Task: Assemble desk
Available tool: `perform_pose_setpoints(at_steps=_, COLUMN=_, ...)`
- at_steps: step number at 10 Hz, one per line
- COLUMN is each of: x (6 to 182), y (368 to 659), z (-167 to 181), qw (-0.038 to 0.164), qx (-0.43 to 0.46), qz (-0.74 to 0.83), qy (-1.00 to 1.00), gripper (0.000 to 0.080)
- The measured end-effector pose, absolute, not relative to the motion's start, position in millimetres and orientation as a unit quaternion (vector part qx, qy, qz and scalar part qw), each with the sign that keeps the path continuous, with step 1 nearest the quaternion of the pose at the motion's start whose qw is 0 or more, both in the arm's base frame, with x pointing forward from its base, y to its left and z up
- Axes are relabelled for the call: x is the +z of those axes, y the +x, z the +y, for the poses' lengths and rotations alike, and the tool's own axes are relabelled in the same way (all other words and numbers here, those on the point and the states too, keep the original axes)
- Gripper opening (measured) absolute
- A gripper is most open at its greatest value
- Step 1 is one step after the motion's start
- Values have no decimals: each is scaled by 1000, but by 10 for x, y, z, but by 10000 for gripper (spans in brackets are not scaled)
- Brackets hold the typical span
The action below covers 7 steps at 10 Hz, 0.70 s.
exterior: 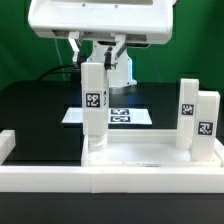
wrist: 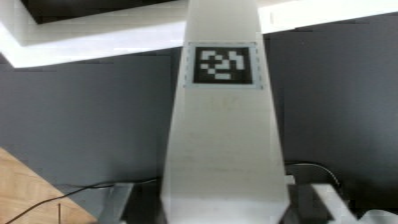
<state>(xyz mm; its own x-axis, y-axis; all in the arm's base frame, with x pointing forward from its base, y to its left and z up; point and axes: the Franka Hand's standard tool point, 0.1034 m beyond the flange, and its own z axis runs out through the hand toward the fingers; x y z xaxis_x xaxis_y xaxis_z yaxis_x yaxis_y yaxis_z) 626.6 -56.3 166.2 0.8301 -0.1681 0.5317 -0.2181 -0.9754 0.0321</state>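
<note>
Three legs [exterior: 94, 105], one tabletop panel [exterior: 140, 155], one marker board [exterior: 120, 116].

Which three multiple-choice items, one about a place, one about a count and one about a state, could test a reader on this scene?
1. Where do the two free legs stand?
A. At the exterior view's left
B. At the exterior view's right
C. Lying flat in front

2. How many legs show in the exterior view?
A. One
B. Three
C. Five

3. What is the gripper doing?
A. Open and empty
B. Shut on a cable
C. Shut on a leg

Answers:
1. B: both stand upright near that edge.
2. B: the two free legs plus the held leg.
3. C: the wrist view shows the held leg clamped between its fingers.
</note>
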Motion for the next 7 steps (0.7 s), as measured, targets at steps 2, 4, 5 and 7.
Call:
perform_pose_setpoints(at_steps=2, x=1647, y=6258, z=-559, qw=46, qx=272, qz=-101, qy=956, gripper=287)
perform_pose_setpoints(at_steps=4, x=1627, y=6250, z=-567, qw=47, qx=270, qz=-101, qy=956, gripper=287)
perform_pose_setpoints(at_steps=5, x=1582, y=6230, z=-584, qw=49, qx=269, qz=-101, qy=957, gripper=287)
perform_pose_setpoints(at_steps=7, x=1510, y=6173, z=-566, qw=51, qx=266, qz=-98, qy=958, gripper=287)
